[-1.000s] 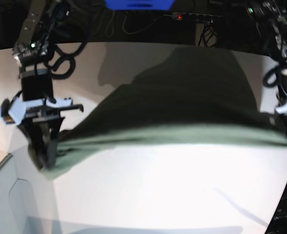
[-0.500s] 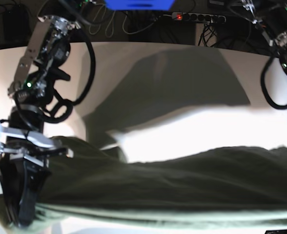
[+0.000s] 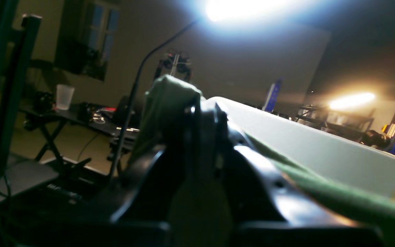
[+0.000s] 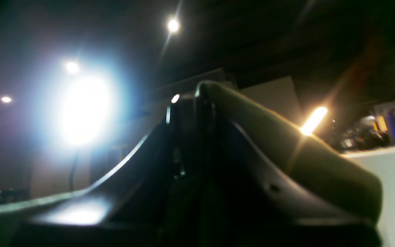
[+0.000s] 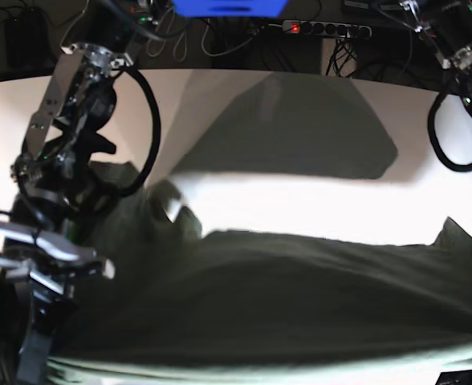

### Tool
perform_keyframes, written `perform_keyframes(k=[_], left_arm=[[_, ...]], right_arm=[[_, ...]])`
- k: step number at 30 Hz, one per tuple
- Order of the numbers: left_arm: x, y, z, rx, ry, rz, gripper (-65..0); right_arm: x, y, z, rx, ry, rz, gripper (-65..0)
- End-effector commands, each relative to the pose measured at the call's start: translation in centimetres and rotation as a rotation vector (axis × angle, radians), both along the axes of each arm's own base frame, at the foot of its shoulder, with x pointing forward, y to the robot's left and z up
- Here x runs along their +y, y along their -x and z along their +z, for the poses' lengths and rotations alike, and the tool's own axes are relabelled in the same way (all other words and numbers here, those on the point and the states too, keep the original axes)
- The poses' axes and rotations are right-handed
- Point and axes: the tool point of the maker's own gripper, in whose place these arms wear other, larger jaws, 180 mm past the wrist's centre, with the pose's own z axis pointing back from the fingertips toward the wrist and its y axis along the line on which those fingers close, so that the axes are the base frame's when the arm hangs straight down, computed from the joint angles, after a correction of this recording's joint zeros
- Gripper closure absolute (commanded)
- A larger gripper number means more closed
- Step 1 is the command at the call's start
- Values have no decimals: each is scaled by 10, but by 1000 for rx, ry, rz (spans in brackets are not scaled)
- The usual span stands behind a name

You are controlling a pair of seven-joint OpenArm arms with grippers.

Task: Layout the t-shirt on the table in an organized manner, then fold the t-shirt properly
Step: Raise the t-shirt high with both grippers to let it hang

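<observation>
**Shirt stretched between both arms, held up off the table**

You have the t-shirt [image 5: 300, 297] hanging as a broad sheet between your two arms, above the near part of the table [image 5: 316, 204]. The left gripper [image 3: 197, 113] has its jaws pressed together, pinching a bunched corner of cloth; the right gripper [image 4: 197, 99] likewise pinches a fold draped over its fingertip. Held at two corners this way, the fabric probably spreads flat under its own weight, ready to lay out. Its long axis runs side to side across the base view, one edge sagging nearest the camera. Which end is the collar, you cannot tell.
</observation>
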Motion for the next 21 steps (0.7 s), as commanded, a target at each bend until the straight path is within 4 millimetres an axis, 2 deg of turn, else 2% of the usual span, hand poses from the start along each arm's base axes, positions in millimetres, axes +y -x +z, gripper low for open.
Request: perform_keyframes(k=[1, 7, 9, 15, 18, 21], left_arm=[[0, 6, 15, -58, -17, 12, -2], [4, 0, 8, -36, -6, 23, -2], [4, -3, 4, -2, -30, 36, -2], [2, -13, 10, 20, -34, 28, -2], [5, -31, 9, 48, -3, 7, -3], [5, -60, 3, 91, 60, -29, -4]], right_arm=[[0, -1, 11, -35, -8, 6, 0], [1, -41, 1, 115, 76, 13, 0], [0, -48, -2, 142, 92, 11, 0], [0, -57, -1, 181, 145, 6, 0], [0, -74, -3, 221, 147, 16, 0], [0, -101, -7, 272, 140, 33, 0]])
